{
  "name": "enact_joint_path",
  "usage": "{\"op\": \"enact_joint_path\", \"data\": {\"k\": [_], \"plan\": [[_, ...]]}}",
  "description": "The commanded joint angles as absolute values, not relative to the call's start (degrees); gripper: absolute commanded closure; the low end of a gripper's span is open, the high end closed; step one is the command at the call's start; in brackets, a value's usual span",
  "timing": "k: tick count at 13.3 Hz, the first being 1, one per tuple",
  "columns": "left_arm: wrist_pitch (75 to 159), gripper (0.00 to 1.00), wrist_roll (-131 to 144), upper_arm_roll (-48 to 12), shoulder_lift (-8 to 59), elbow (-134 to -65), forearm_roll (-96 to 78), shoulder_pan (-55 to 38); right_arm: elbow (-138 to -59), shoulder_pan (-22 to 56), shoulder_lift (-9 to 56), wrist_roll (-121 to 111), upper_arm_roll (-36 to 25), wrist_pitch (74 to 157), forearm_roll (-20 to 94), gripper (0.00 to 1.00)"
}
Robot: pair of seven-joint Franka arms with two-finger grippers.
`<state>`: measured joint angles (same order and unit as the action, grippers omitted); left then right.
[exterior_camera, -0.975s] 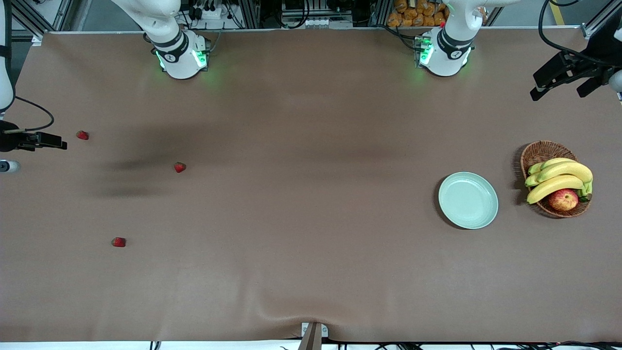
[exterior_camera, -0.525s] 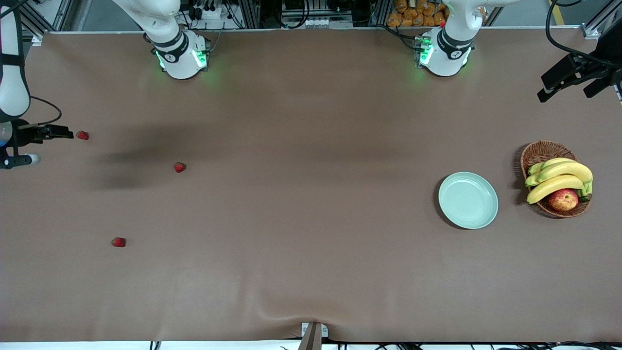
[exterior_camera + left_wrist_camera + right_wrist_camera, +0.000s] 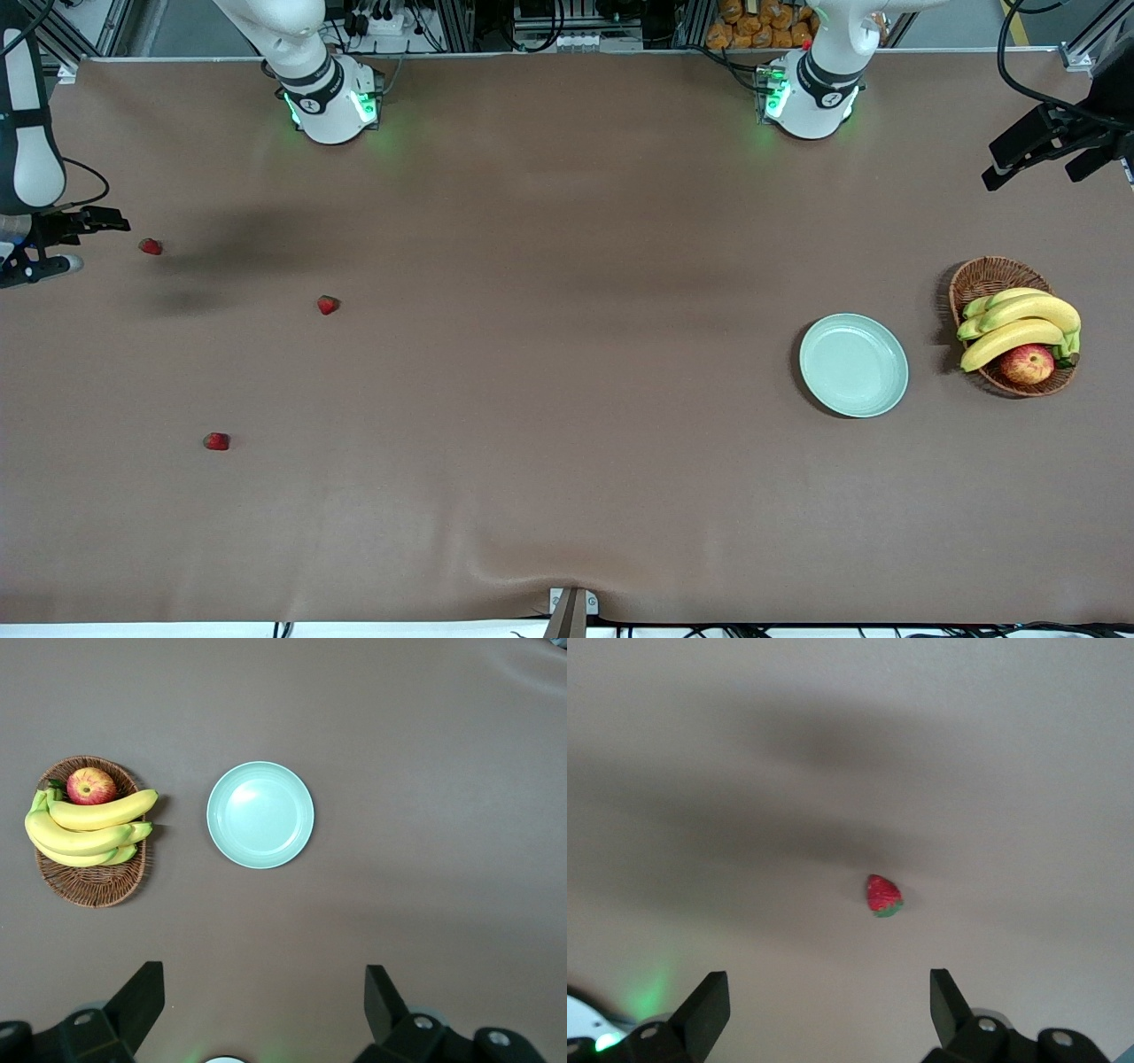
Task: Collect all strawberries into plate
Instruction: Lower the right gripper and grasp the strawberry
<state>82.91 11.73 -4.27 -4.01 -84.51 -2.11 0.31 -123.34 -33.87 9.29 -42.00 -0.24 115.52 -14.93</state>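
Three strawberries lie toward the right arm's end of the table: one (image 3: pixel 151 246) closest to the bases, one (image 3: pixel 328 305) more toward the table's middle, and one (image 3: pixel 216 440) nearest the front camera. My right gripper (image 3: pixel 89 241) hovers open and empty at that end, beside the first strawberry (image 3: pixel 883 896), which shows ahead of its jaws (image 3: pixel 828 983). The pale green plate (image 3: pixel 853 364) sits empty toward the left arm's end. My left gripper (image 3: pixel 1032 173) hangs open and empty, high over that end, looking down on the plate (image 3: pixel 260 814) past its own fingertips (image 3: pixel 263 979).
A wicker basket (image 3: pixel 979 276) with bananas (image 3: pixel 1019 323) and an apple (image 3: pixel 1027 363) stands beside the plate, closer to the table's end; it shows in the left wrist view too (image 3: pixel 93 886). A fold in the brown cloth (image 3: pixel 567 580) rises at the front edge.
The right gripper has shifted a little toward the bases' side, coming level with the strawberry beside it. The left gripper has drifted slightly toward its end of the table. The strawberries and plate stay put.
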Motion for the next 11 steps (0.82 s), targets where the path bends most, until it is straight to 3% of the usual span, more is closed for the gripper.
{"op": "enact_joint_path", "data": {"k": [1, 9, 11], "plan": [[81.91, 0.00, 10.55, -4.13, -3.69, -83.76, -2.90, 0.79, -129.10, -38.13, 9.05, -46.30, 0.70, 124.07, -16.96, 0.00], [82.09, 0.00, 10.55, -3.25, -2.81, -83.85, -2.81, 0.70, -129.46, -44.12, 20.56, -57.38, 0.70, 140.26, -19.42, 0.00], [82.09, 0.00, 10.63, -3.25, -2.20, -83.76, -2.72, 0.70, -129.64, -44.30, 21.44, -57.74, 0.70, 140.71, -19.51, 0.00]]}}
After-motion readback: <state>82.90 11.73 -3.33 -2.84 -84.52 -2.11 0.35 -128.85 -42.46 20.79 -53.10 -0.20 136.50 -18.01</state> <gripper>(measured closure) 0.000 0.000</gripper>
